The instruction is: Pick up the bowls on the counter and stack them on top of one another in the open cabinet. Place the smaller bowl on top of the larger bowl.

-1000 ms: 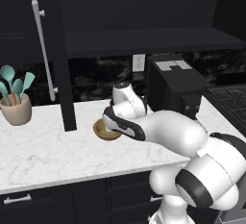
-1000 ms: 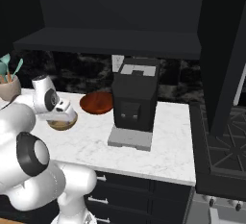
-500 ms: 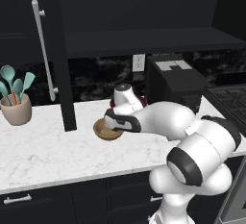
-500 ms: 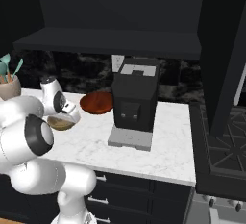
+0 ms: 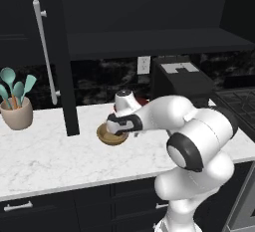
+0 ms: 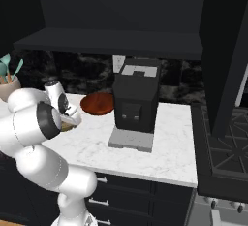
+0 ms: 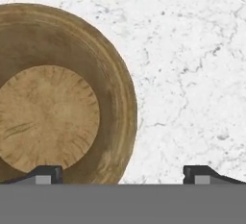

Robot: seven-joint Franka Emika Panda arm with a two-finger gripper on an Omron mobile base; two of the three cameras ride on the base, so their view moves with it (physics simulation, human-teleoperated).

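Below, veined white counter (image 7: pixel 192 74) spreads under the wide-open, empty pincer (image 7: pixel 122 172) straddling the smaller bowl's (image 7: pixel 53 98) rim.

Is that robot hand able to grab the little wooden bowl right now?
Probably yes. The gripper hangs open just above the smaller bowl, one of its fingers inside the rim, one outside over bare counter; nothing blocks it.

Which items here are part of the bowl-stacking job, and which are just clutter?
Job: smaller bowl, under the gripper; larger bowl; counter; open cabinet.

Clutter: coffee machine; utensil holder; wall outlet; stove.
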